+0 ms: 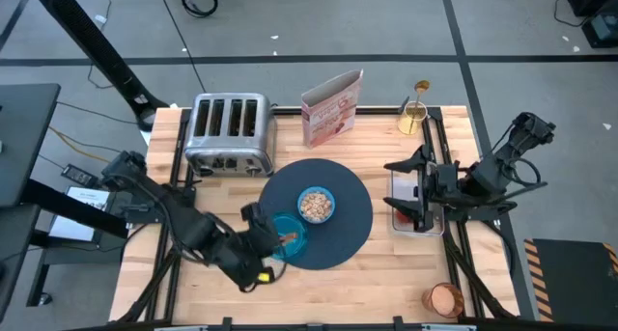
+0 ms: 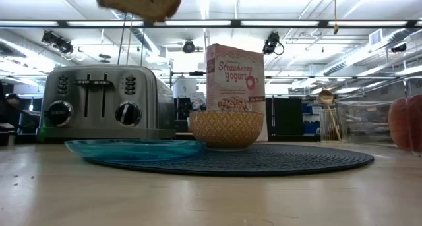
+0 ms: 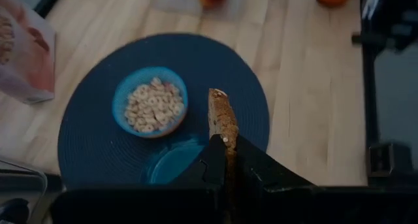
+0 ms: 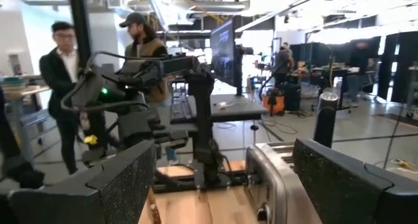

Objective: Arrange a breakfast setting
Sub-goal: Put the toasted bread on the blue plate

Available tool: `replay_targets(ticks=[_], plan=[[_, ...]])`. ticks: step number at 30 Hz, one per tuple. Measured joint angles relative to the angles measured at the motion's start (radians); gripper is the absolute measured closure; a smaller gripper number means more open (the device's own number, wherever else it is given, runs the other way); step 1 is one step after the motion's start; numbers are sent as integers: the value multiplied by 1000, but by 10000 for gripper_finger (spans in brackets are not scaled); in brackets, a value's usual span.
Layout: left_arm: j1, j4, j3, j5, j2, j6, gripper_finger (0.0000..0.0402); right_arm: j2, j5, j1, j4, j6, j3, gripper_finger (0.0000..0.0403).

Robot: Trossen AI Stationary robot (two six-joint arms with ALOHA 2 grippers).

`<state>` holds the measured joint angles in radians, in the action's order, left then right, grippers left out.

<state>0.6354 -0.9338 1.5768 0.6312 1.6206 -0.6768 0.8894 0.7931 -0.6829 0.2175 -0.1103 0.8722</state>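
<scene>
— where's the toast now?

— the left gripper (image 3: 227, 160) has its fingers pinched on the toast slice (image 3: 222, 116), held on edge in the air above the small teal plate (image 1: 288, 236). from table height you only see the bottom of the toast, up near the ceiling lights.

— and the plate?

— it sits on the front left part of the big round slate-blue mat (image 1: 350, 201), overhanging the mat's edge a little. the small blue bowl (image 1: 316, 205) is just beside it, nearer the mat's middle, full of cereal rings.

— what's the other arm doing?

— the right gripper (image 1: 417, 188) waits over by the right edge of the table, fingers spread wide with nothing between them, above a clear tray (image 1: 404, 220) with a red fruit (image 1: 402, 211) in it.

— anything else out?

— the amber cup (image 1: 445, 298) is at the front right corner. the gold spoon (image 1: 420, 88) stands in a holder (image 1: 414, 116) at the back edge, next to the cereal box (image 1: 331, 109) and the toaster (image 1: 228, 132). two people stand beyond the table.
</scene>
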Motion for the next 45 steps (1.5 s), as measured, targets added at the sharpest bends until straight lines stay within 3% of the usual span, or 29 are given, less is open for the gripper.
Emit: replay_targets(ticks=[14, 21, 27, 34, 45], plan=[[25, -24, 0, 31, 184, 61, 381, 9, 37, -70, -56, 2, 0, 41], [30, -56, 0, 92, 284, 60, 381, 9, 59, -77, -56, 2, 0, 41], [37, -90, 0, 212, 353, 60, 381, 9, 63, -77, -56, 6, 0, 41], [42, -106, 0, 229, 427, 68, 381, 9, 63, -77, -56, 12, 0, 41], [29, -144, 0, 264, 518, -19, 381, 9, 51, -103, -76, 24, 0, 41]])
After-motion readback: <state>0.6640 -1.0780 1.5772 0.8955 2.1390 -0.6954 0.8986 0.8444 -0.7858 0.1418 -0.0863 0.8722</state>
